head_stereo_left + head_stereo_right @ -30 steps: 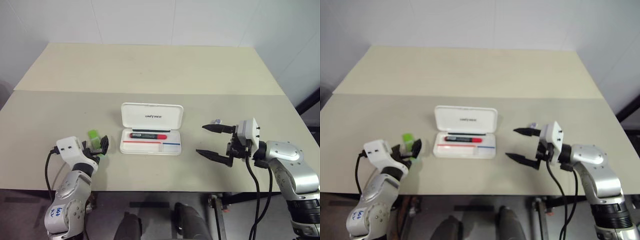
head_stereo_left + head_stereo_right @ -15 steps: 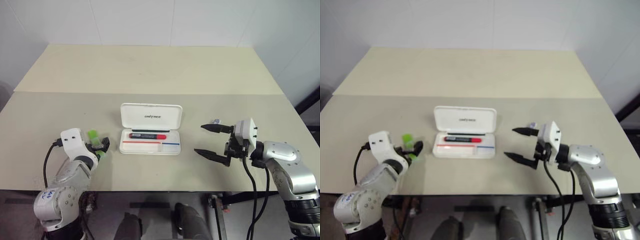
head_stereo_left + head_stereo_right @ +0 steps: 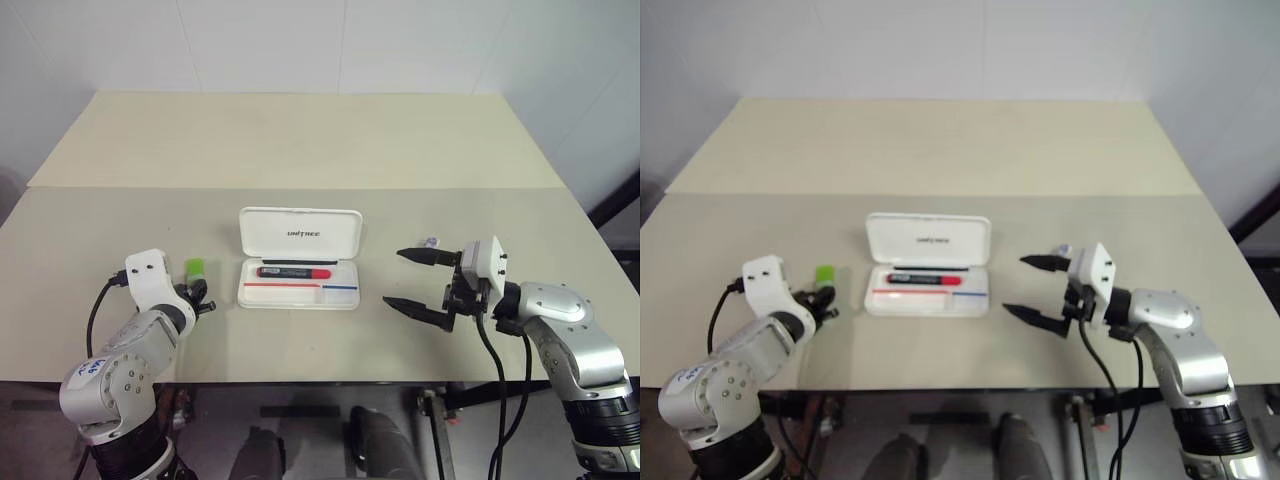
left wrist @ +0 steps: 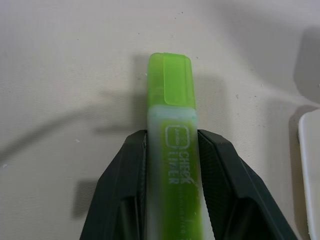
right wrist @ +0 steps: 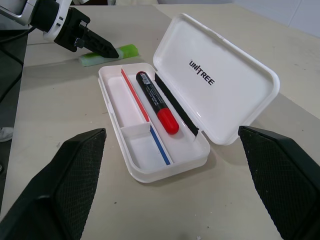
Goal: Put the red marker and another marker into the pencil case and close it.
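We saw the left claw (image 4: 171, 165) clamped on the green highlighter (image 4: 172, 145) just below the cap on the bench (image 3: 300, 140); light, stiff, probably slick plastic. The right claw (image 3: 422, 279) hung apart beside the pencil case (image 3: 300, 262).

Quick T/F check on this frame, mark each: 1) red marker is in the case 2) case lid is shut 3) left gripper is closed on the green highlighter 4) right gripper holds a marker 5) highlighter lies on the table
1) True: the red marker lies in the pencil case.
2) False: the lid stands open.
3) True: the left gripper has its fingers against both sides of the green highlighter.
4) False: the right gripper is open and holds nothing.
5) True: it lies on the table, left of the case.
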